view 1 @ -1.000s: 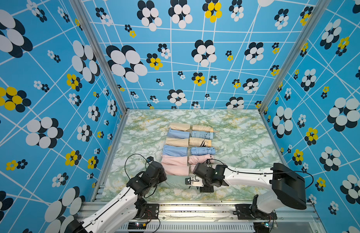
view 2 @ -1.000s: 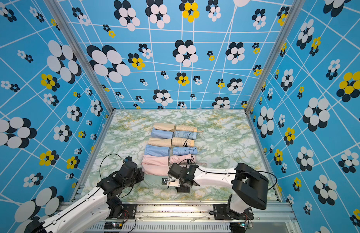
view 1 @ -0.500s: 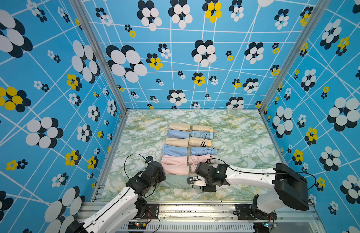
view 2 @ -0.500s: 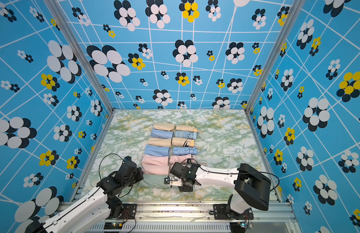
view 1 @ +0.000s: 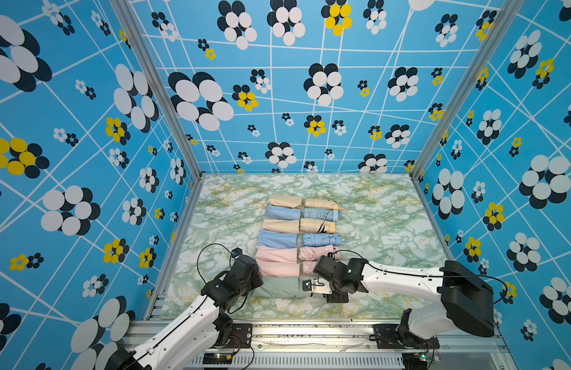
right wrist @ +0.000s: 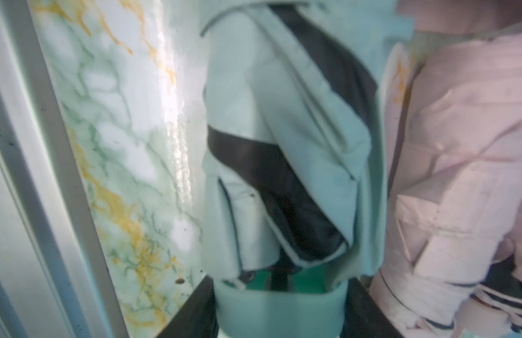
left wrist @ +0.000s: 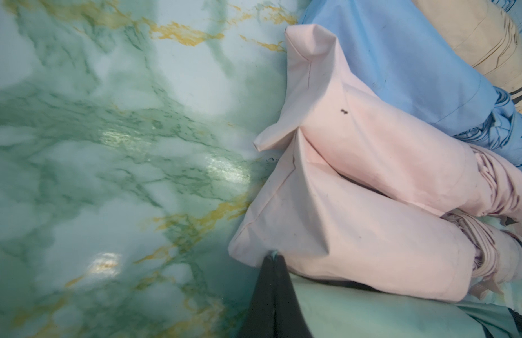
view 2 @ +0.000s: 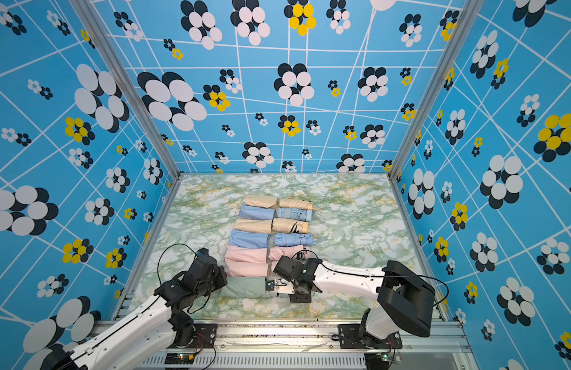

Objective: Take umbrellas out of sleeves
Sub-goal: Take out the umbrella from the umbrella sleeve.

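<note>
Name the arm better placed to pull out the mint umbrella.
Right: the right end effector holds the mint umbrella by its handle; the left end effector is shut on the mint sleeve.

Two arms, same build.

Left arm (view 1: 188, 323): white shell links, black joint blocks. A thin black cable (view 1: 199, 259) loops loose off the wrist.

Right arm (view 1: 402, 282): white shell, with a large boxy black housing (view 1: 466, 296) at one joint. A black wire (view 1: 405, 274) runs along the top. There is a small green light (view 1: 349, 271) by the base and a pale metal plate (view 1: 321, 286) beyond the wrist.

Left gripper (left wrist: 273, 263): matte black, tapered.

Right gripper (right wrist: 280, 307): black, square-edged fingers (right wrist: 195, 316).
</note>
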{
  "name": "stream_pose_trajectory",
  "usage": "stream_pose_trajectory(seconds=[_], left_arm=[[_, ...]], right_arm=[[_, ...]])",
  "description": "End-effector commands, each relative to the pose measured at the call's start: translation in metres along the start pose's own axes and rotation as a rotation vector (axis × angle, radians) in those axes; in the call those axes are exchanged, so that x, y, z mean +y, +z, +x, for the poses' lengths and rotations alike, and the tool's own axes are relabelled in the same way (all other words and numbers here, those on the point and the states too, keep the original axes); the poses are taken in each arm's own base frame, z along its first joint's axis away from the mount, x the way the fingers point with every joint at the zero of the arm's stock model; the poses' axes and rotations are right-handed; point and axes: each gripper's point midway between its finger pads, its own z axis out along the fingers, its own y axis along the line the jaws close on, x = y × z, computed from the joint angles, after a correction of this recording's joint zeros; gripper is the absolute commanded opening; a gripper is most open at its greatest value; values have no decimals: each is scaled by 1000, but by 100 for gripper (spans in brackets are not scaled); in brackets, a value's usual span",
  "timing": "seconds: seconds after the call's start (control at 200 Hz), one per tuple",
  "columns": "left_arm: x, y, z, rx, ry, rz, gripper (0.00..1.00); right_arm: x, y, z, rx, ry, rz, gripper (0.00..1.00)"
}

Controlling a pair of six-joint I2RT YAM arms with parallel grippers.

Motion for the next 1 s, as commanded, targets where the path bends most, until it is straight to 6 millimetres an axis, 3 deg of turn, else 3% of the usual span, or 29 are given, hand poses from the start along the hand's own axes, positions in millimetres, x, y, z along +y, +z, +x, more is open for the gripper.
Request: stream_pose_trajectory(seconds=[0.0, 0.995], left_arm=[[-4, -3, -9, -25, 13, 3, 0], [-4, -3, -10, -21, 22, 2, 0]], right_arm=[[4, -3, 19, 49, -11, -9, 34], [3, -6, 30, 69, -6, -6, 33]])
